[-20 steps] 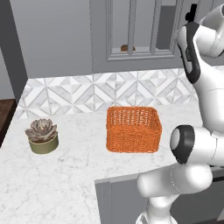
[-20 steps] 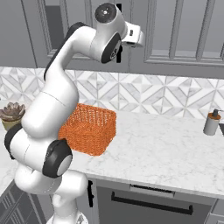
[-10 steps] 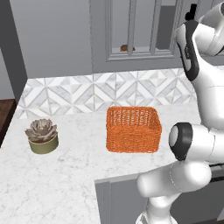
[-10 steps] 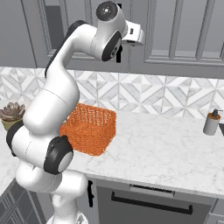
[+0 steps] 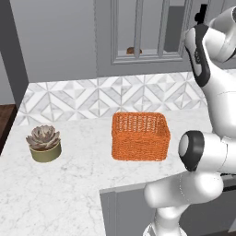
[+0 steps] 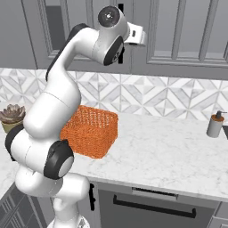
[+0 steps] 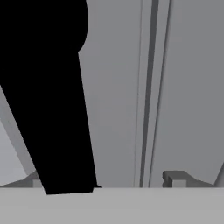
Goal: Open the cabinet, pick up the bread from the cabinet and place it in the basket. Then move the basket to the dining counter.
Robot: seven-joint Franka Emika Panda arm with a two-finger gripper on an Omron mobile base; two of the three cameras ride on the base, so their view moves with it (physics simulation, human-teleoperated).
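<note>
The small rounded brown bread (image 5: 133, 50) sat behind the glass pane on the shelf of the grey wall cabinet (image 5: 138, 32), whose framed door was shut. Down below, the orange woven wicker basket (image 5: 139, 135) stood on the marble counter (image 5: 78, 184), with nothing in it, near the geometric tile backsplash (image 5: 83, 99). And there was the white arm, reaching high, its pincer (image 7: 105, 186) right up at the cabinet front! In the hand view the long black bar handle (image 7: 52, 96) loomed huge and dark between the jaws, which stood wide apart and had not clamped anything yet. So the step in hand looked like the very first one: getting hold of the handle to open the door. The next move, by my reading, called for closing the jaws squarely on that bar, then pulling outward along the door's swing. An olive succulent pot (image 5: 44, 144) waited off to the side, well apart from the basket.
</note>
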